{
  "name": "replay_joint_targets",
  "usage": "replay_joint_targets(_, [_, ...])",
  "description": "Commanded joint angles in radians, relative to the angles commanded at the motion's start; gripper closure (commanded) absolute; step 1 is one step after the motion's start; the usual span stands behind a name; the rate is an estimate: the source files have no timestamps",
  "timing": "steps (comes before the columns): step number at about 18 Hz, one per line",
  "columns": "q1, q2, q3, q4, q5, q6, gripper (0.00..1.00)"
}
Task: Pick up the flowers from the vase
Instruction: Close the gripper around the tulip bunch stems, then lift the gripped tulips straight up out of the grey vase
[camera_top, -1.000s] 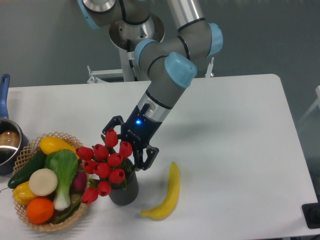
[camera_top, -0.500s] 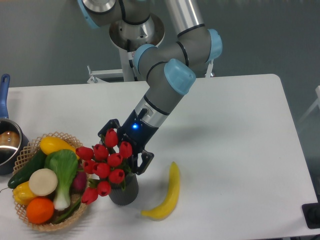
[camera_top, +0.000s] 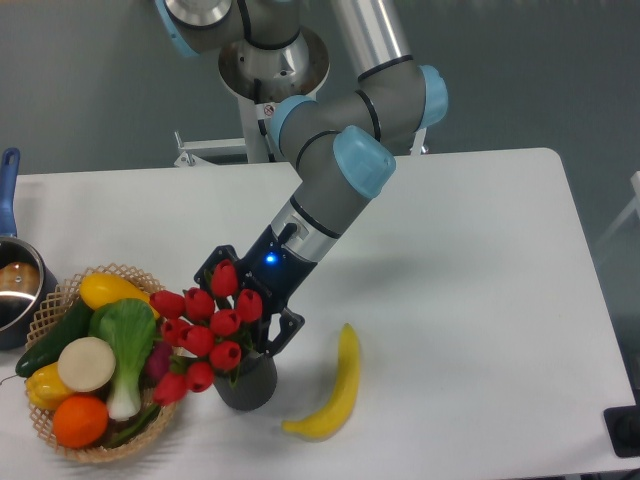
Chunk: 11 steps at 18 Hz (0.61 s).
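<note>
While the flowers (camera_top: 205, 325) stand in the vase (camera_top: 248, 380) near the desk's (camera_top: 470, 260) front edge, they are flanked by spread fingers (camera_top: 285, 328), nothing yet gripped; closing, then lifting, is judged next.

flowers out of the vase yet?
No. The flowers still sit in the vase; the claw is behind the buds, grip unclear.

Claw (camera_top: 246, 305) well above the table, jaws spread
</note>
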<state>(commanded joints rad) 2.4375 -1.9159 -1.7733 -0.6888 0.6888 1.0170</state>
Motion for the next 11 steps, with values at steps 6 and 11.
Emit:
replay_joint_targets(6, [0.002, 0.003, -0.002, 0.000, -0.003, 0.000, 0.47])
replay_joint_targets(11, [0.003, 0.008, 0.000, 0.000, -0.003, 0.000, 0.48])
